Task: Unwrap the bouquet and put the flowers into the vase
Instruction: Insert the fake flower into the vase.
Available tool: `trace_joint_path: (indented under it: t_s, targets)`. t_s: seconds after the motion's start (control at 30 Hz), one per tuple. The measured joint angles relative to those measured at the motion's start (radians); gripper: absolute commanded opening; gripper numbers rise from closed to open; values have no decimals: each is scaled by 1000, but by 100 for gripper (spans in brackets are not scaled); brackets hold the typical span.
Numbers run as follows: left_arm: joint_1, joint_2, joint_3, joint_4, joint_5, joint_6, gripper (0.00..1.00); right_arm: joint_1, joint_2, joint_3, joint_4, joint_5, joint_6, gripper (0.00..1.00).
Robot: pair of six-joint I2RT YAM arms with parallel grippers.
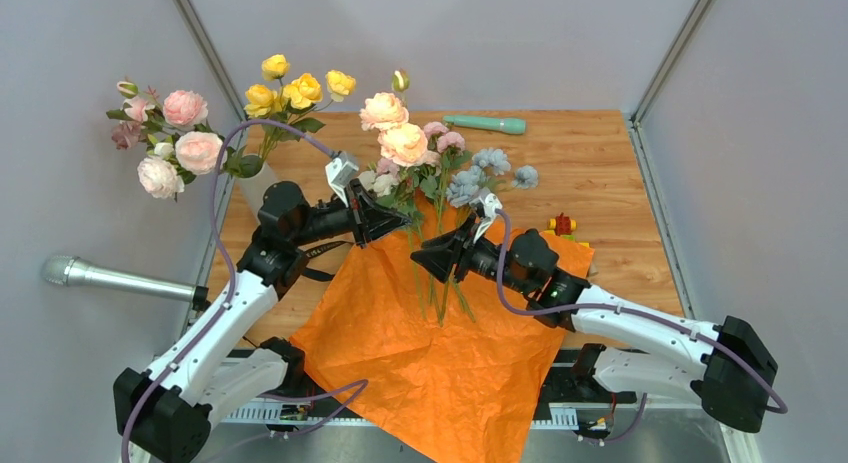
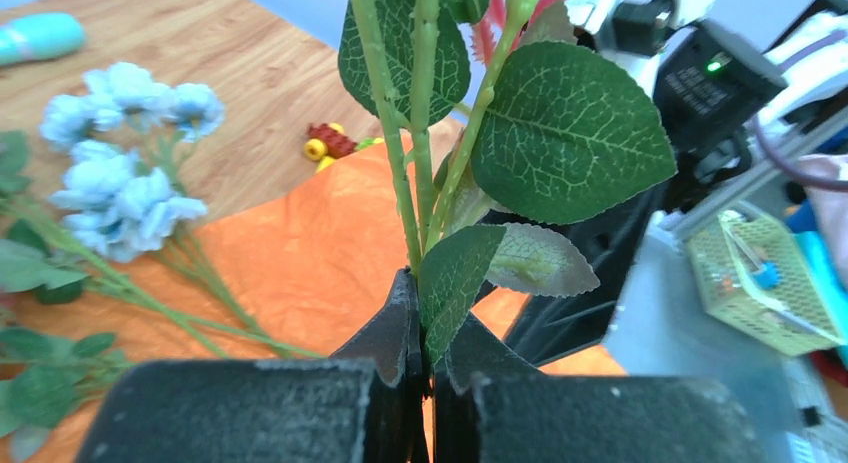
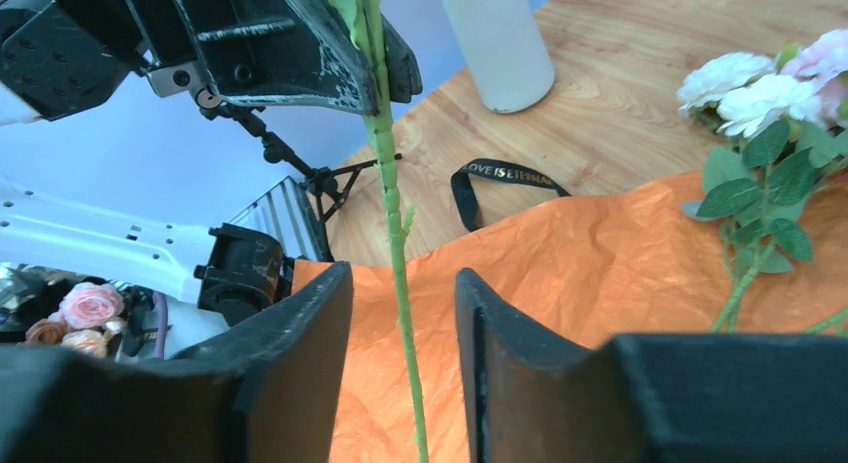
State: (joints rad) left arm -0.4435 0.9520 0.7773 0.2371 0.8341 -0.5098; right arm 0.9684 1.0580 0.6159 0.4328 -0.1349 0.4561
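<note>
Several stems of the flowers (image 2: pixel 412 163) pinched in closed left gripper (image 2: pixel 425 353) above the orange paper (image 1: pixel 440 373). Right gripper (image 3: pixel 402 283) part-open, one stem loose between its jaws. Vase (image 1: pixel 252 188) beyond paper's far-left corner.

Bouquet paper (image 1: pixel 430 363) open flat; flowers (image 1: pixel 467 183) on it; vase (image 3: pixel 495 43) upright, prob. holds some.

— How are the arms looking?
— The left arm (image 1: pixel 215 328) and right arm (image 1: pixel 640 323) are both wearing white shells with black joints and black bases.
— Cables?
— A lilac cable (image 1: pixel 213 208) is running along each one. A green light (image 1: pixel 553 294) is glowing on the right arm, and the fingers (image 3: pixel 290 343) are showing matte black, grainy faces.
</note>
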Motion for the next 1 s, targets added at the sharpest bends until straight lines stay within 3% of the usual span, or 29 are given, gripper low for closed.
trace_joint_path:
  t_s: [0.1, 0.27, 0.47, 0.7, 0.87, 1.0]
  targets:
    - [2, -35, 2, -84, -45, 77, 0, 0, -22, 0, -20, 21, -8, 66]
    - [56, -67, 3, -152, -89, 163, 0, 0, -84, -3, -43, 62, -22, 77]
    - [171, -79, 44, -263, -216, 279, 0, 0, -165, -35, -97, 125, -25, 84]
    - [177, -100, 201, -447, -541, 504, 0, 0, -318, -96, -219, 222, -37, 88]
    - [228, -105, 266, -457, -705, 586, 0, 0, -426, -131, -276, 300, -51, 91]
    - [340, -50, 330, -450, -772, 595, 0, 0, -527, -204, -313, 360, -54, 95]
